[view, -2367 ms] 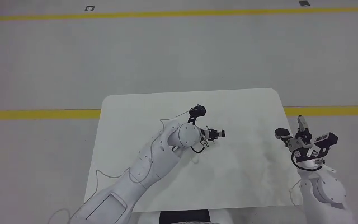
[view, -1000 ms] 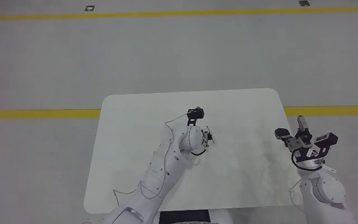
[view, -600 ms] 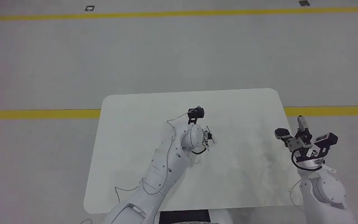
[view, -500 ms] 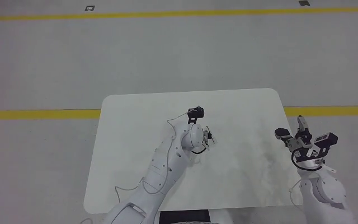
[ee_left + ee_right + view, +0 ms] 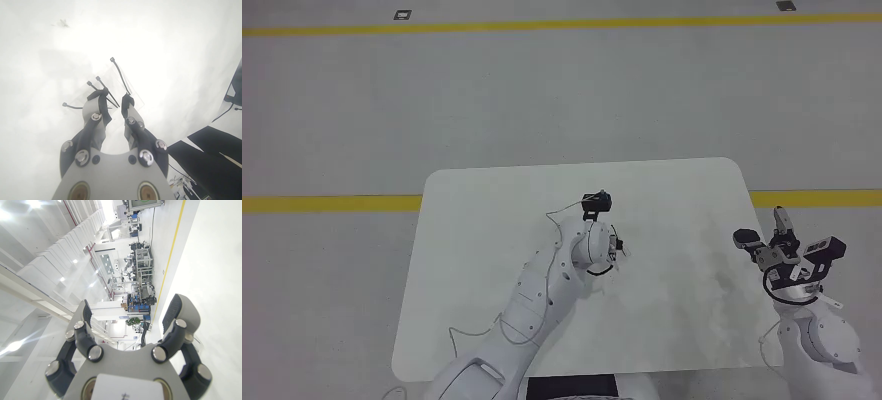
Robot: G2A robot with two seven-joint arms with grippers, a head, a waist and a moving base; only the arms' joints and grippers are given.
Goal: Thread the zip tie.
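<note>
Table (image 5: 472, 220): left end effector (image 5: 113, 95) spread over zip ties (image 5: 121, 76); right end effector (image 5: 131, 306) spread, edge.

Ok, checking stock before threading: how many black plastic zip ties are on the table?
4, at the open left gripper: one black plastic zip tie ends at one fingertip, two run side by side under the other fingertip, one lies behind that finger. More may be hidden.
</note>
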